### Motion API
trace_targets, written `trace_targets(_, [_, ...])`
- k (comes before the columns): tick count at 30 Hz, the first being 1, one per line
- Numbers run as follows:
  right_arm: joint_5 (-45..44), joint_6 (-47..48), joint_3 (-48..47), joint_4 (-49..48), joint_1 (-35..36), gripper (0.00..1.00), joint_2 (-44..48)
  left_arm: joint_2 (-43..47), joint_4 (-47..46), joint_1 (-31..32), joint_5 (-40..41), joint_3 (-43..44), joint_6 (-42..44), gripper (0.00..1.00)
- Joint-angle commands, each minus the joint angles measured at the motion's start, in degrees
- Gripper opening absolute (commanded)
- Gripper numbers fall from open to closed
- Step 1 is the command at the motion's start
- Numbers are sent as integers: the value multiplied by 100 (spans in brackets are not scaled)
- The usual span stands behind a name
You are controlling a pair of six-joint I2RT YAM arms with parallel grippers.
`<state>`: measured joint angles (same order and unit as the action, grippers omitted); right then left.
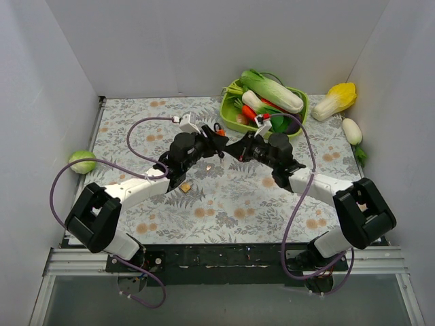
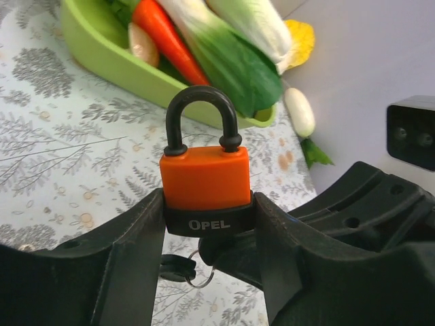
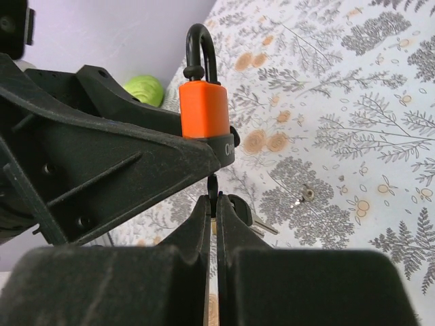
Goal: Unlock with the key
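Right gripper (image 3: 213, 204): its jaws are pressing fully together, pinching the key (image 3: 213, 185) by its head.
Key's place: it is standing blade-up directly under the padlock (image 2: 204, 176), in the air over the middle of the table (image 1: 224, 204), slightly toward the far edge. Its tip is meeting the lock's underside, but I cannot tell how deep it is sitting.
Key's look: it is showing only as a thin dark sliver between the fingers, with a silvery ring (image 2: 202, 277) dangling beside it.
Left gripper (image 2: 207, 217): it is standing partly open, clamping the padlock's black base from both sides.
Padlock: it is being held upright, orange body above and black shackle (image 2: 202, 102) closed on top.
Why held so: one arm is probably steadying the lock with its keyhole facing down, so the other can feed the key upward.
Green tray (image 2: 109, 61): it is sitting at the table's far edge, just right of the middle, close behind the grippers.
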<state>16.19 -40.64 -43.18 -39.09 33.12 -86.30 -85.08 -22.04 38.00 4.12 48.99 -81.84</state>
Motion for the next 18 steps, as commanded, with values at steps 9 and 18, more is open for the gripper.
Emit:
trace_targets(9, [-441,-664,-94,-652,-482,1,1159,685,-1170,340,-2125,-241,37,0])
trace_targets(18, [-328,196,-217,41,-509,1,1502,615,-697,349,-2179,75,265,0])
